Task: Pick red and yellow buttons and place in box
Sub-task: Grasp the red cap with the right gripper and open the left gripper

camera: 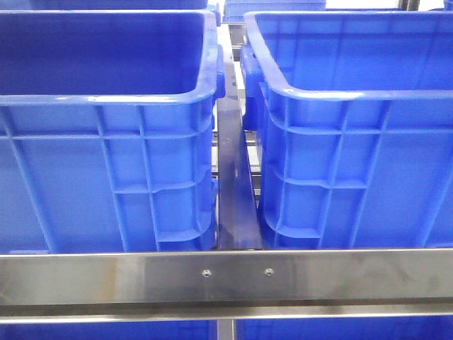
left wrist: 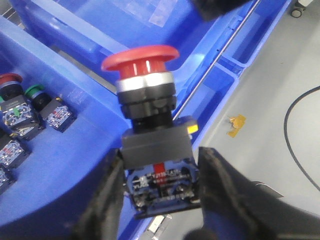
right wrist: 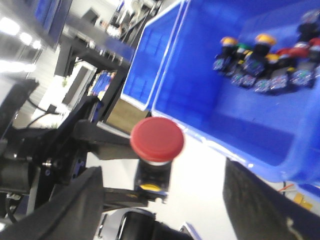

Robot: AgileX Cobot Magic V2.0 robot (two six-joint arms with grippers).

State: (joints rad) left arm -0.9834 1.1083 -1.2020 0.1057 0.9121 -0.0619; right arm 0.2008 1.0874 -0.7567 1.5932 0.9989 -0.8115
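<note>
In the left wrist view my left gripper point(left wrist: 159, 182) is shut on the black and blue contact block of a red mushroom button point(left wrist: 142, 60). It holds the button upright above the rim of a blue bin point(left wrist: 75, 165). The same red button point(right wrist: 156, 140) shows in the right wrist view, held by the other arm between my right gripper's wide-apart fingers point(right wrist: 75, 205). My right gripper point(right wrist: 165, 212) is open and empty. Several yellow, red and green buttons point(right wrist: 260, 60) lie in a blue bin point(right wrist: 200, 95) beyond it. Neither gripper shows in the front view.
The front view shows two tall blue bins, left point(camera: 106, 156) and right point(camera: 354, 156), behind a steel rail point(camera: 226, 276). More buttons point(left wrist: 35, 100) lie in the left wrist view's bin. Grey floor with a black cable point(left wrist: 295, 140) lies beside it.
</note>
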